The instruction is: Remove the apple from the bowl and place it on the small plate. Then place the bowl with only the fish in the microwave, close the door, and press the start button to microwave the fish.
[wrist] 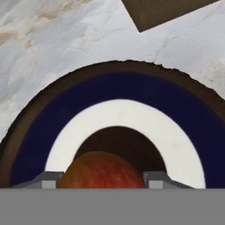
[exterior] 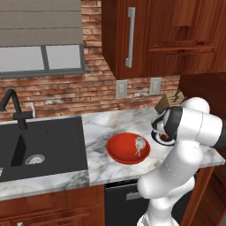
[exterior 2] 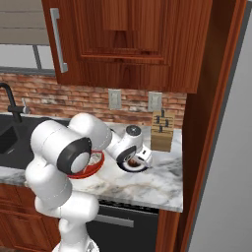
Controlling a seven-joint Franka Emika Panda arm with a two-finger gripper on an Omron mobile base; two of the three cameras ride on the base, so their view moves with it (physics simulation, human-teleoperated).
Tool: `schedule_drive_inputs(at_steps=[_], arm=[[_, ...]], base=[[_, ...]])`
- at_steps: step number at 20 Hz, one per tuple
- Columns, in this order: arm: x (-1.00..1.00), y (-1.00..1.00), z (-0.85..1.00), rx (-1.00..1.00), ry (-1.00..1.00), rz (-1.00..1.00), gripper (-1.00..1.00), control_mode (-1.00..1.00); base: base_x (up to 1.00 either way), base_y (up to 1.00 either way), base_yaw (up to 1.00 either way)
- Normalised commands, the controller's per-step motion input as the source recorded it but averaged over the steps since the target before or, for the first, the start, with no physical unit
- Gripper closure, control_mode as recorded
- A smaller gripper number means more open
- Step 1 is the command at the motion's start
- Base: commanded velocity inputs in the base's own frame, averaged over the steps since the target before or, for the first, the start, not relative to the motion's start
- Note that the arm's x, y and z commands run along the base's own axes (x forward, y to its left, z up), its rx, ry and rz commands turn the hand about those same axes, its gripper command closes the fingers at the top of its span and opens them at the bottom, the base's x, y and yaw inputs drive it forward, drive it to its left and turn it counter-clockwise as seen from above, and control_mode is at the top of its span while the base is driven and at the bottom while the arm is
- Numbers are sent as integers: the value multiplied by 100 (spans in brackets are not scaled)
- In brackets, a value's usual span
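My gripper hangs low over the small plate, which has a navy rim, a white band and a dark centre. The reddish apple sits between the two fingertips above the plate's centre, and both tips touch its sides. In the right base view the gripper points down onto the plate near the counter's right end. The red bowl stands to the plate's left with the silvery fish inside. The microwave and its door are out of view.
A wooden knife block stands just behind the plate against the brick wall. The black sink with its dark faucet lies to the left. Wooden cabinets hang overhead, and a tall cabinet side bounds the counter's right end.
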Motion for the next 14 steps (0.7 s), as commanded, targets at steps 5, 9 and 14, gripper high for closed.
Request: schedule_drive_inputs(at_steps=[5,9,14], arm=[[-4,0,8,-1,0,0,-100,-100],[-18,1,39,-4,-9,0,-100,-100],[-34,17,60,-7,-21,0,-100,-100]], base=[[0,0,0],[0,0,0],[0,0,0]])
